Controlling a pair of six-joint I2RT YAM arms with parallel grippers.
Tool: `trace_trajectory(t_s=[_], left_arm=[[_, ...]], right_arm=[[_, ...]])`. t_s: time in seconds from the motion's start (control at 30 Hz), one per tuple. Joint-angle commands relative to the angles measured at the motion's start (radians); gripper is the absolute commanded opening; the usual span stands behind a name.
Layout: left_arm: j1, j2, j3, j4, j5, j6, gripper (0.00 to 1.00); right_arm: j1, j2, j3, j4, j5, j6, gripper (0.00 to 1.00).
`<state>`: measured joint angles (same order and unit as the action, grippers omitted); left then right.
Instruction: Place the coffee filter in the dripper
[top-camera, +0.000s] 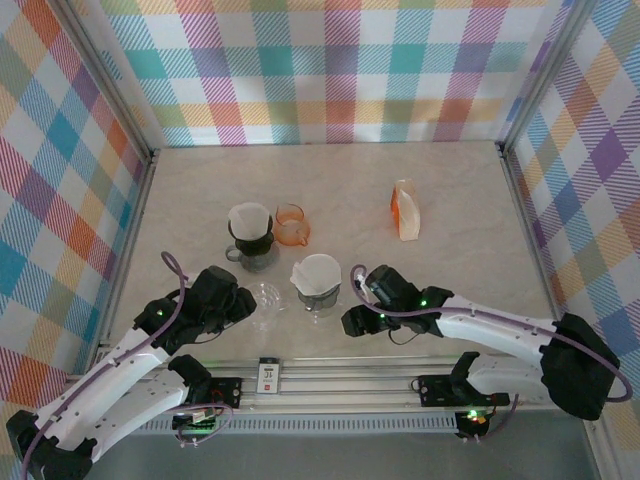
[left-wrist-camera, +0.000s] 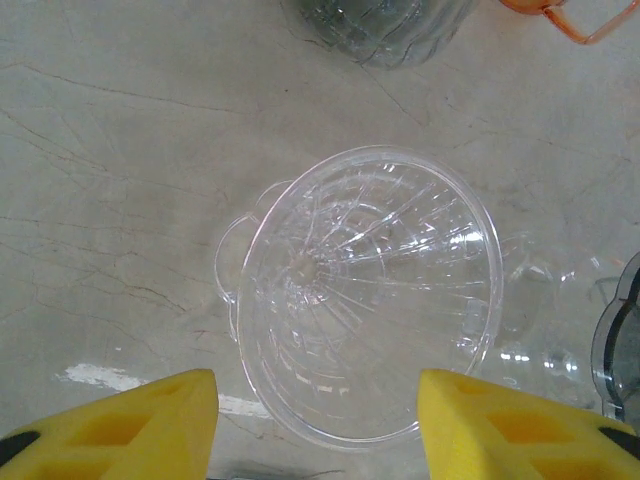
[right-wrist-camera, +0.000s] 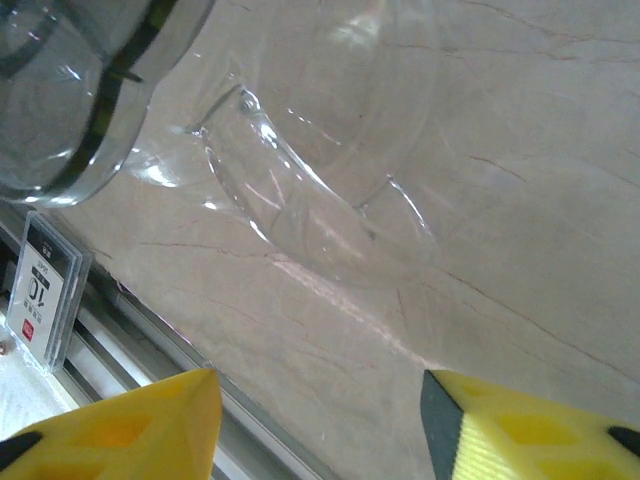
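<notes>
Top external view: the coffee filter (top-camera: 316, 270) nearest the arms sits opened out, cone down, on a glass server (top-camera: 319, 301) near the table's centre. Presumably it is staged there within reach of both arms. At its 9 o'clock, just beside the server, the clear dripper (top-camera: 266, 297) stands mouth up and empty, ready to receive paper. The left gripper (top-camera: 243, 303), at the dripper's 9 o'clock, has its jaws apart framing the rim without visible contact, seemingly to steady it. The right gripper (top-camera: 352, 322) is moving at the server's 4 o'clock, jaws apart on nothing, probably lining up for the filter. A holder of spare filters (top-camera: 404, 210) stands at 2 o'clock, well apart.
</notes>
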<state>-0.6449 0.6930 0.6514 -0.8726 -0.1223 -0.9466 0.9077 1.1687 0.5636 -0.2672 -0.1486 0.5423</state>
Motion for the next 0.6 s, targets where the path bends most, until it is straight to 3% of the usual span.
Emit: trace_trajectory(t_s=[0.0, 0.57], left_arm=[[0.011, 0.01, -0.006, -0.003, 0.013, -0.007, 0.55], [0.017, -0.019, -0.038, -0.038, -0.015, -0.03, 0.55]], right_arm=[[0.005, 0.046, -0.009, 0.153, -0.048, 0.004, 0.55], [0.005, 0.29, 0.066, 0.403, -0.003, 0.022, 0.53]])
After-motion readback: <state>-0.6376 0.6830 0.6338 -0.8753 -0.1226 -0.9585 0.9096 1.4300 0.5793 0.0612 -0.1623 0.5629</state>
